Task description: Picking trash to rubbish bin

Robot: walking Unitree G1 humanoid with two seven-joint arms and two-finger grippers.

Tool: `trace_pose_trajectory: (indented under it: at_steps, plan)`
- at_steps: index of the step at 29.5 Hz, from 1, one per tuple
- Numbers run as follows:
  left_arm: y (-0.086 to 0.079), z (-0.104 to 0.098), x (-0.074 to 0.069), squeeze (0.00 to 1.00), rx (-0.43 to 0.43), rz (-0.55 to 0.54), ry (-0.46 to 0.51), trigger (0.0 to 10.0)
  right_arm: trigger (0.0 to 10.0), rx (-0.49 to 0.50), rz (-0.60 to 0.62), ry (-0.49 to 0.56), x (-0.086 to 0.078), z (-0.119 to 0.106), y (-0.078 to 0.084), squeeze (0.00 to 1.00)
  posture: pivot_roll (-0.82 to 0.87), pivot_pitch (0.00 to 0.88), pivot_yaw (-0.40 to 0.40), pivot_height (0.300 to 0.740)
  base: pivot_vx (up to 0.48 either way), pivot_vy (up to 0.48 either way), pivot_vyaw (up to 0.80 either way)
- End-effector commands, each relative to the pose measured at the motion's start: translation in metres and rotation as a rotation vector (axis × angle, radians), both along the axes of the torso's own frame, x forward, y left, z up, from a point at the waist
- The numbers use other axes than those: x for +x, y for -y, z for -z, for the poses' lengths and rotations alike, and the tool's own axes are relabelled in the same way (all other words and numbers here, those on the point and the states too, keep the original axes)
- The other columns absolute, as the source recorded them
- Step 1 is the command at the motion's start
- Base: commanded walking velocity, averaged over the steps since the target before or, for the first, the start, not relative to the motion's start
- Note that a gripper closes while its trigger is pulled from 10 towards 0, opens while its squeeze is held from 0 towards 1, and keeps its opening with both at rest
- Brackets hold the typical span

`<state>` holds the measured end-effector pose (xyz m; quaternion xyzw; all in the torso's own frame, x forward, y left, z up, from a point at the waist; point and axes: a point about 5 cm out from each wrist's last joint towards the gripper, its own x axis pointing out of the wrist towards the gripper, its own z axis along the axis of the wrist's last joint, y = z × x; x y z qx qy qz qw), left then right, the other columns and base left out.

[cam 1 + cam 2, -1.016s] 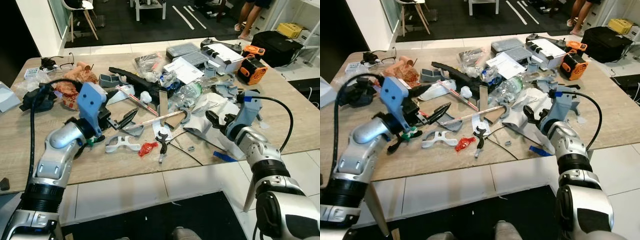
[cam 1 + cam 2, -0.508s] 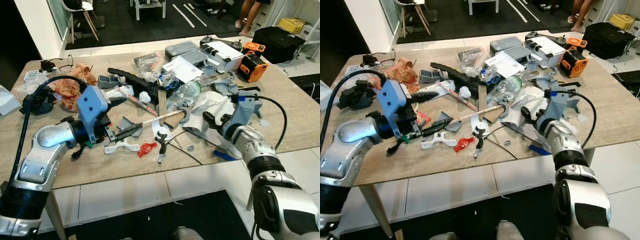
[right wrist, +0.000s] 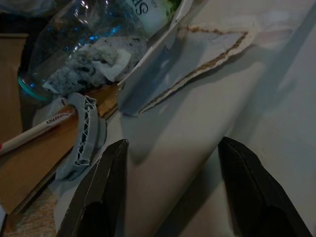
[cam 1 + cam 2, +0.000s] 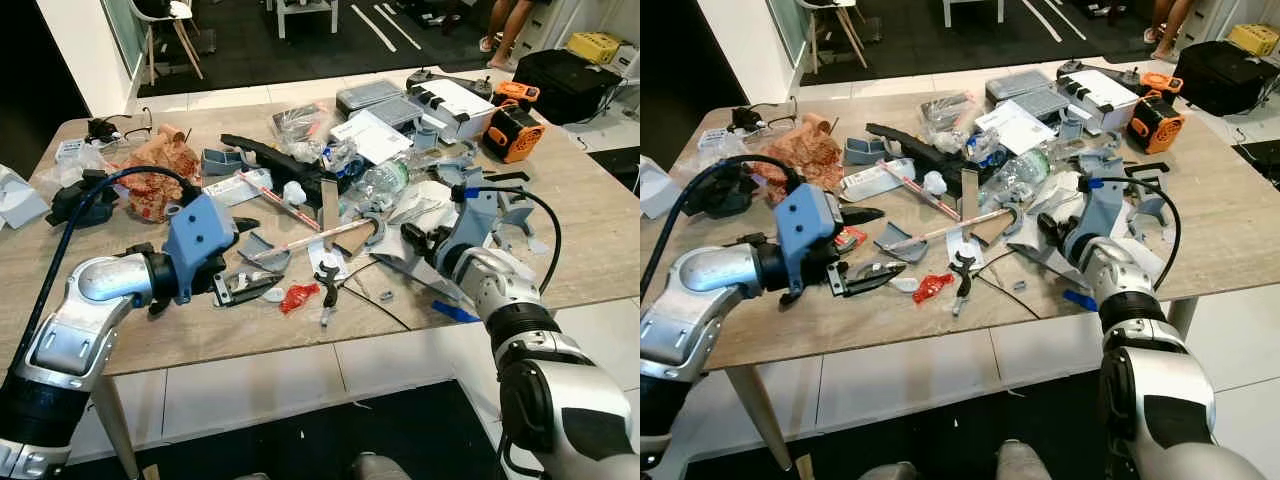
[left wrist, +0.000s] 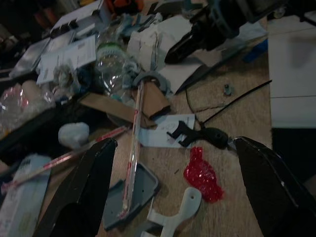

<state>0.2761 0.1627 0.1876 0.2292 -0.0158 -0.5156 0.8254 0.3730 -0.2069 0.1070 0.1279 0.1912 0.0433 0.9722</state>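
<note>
1. The left gripper (image 4: 240, 287) is hovering low over the table (image 4: 180, 330), just left of the red wrapper (image 4: 298, 296). Its fingers (image 5: 89, 187) are spread wide and holding nothing.
2. Risk: the white clip (image 5: 173, 215) is lying between those fingers, nearer than the red wrapper, so I judge that a closing pinch could catch the clip instead of the trash.
3. Risk: the wrapper looks thin and flat on the wood, so fingertips coming in too high may slide over it or push it toward the table edge.
4. Risk: the black clamp (image 4: 326, 281) is lying just right of the red wrapper, and a thin black cable (image 4: 372, 303) is running beyond it; a sweep past the wrapper could drag either one.
5. In the left wrist view the red wrapper (image 5: 201, 173) is sitting ahead of the open fingers, nearer the one on the table-edge side, apart from both.
6. The right gripper (image 4: 415, 243) is resting over white paper (image 3: 207, 123) well right of the red wrapper, near a crushed bottle (image 3: 89, 44). Its fingers (image 3: 101, 197) are parted, and nothing is showing between them.
7. No bin is visible around the table.
</note>
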Motion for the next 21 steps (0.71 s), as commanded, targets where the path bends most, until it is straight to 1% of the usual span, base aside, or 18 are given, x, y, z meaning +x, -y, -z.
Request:
trace_pose_trajectory:
  at_steps: [1,7,8,9,10,15,18,19,21]
  plan:
    - [-0.004,0.001,-0.002,0.00,0.056,0.001,-0.006,10.0,10.0,-0.015,-0.004,-0.063,-0.003,0.008,-0.001,0.00,-0.02,0.000,0.036,0.740,0.000,0.000,0.00]
    - [-0.003,0.001,-0.002,0.00,0.057,0.007,-0.003,10.0,10.0,-0.015,-0.006,-0.083,-0.005,0.011,0.001,0.00,-0.02,0.000,0.030,0.740,0.000,0.000,0.00]
    - [-0.002,0.001,-0.002,0.00,0.056,0.009,-0.002,10.0,2.3,-0.008,-0.001,-0.075,-0.004,0.009,0.002,0.00,-0.02,0.000,0.029,0.740,0.000,0.000,0.00]
    - [-0.002,0.001,-0.002,0.00,0.056,0.009,-0.002,10.0,2.3,-0.008,-0.001,-0.075,-0.004,0.009,0.002,0.00,-0.02,0.000,0.029,0.740,0.000,0.000,0.00]
    - [-0.001,0.001,-0.002,0.00,0.055,0.010,-0.001,10.0,0.0,0.007,0.001,-0.063,-0.004,0.007,0.003,0.00,-0.02,0.000,0.027,0.740,0.000,0.000,0.00]
    - [0.000,0.000,-0.001,0.00,0.054,0.009,0.006,10.0,0.0,0.034,0.004,-0.024,0.000,-0.002,0.005,0.00,-0.03,0.000,0.020,0.740,0.000,0.000,0.00]
    - [0.002,0.000,0.001,0.00,0.052,0.006,0.016,10.0,0.0,0.044,0.000,0.017,0.006,-0.014,0.006,0.00,-0.03,0.000,0.014,0.740,0.000,0.000,0.00]
    - [0.002,0.000,0.001,0.00,0.052,0.006,0.016,10.0,0.0,0.044,0.000,0.017,0.006,-0.014,0.006,0.00,-0.03,0.000,0.014,0.740,0.000,0.000,0.00]
    - [0.004,0.000,0.003,0.00,0.047,0.004,0.024,10.0,0.0,0.060,-0.005,0.057,0.010,-0.024,0.006,0.00,-0.03,0.000,0.007,0.740,0.000,0.000,0.00]
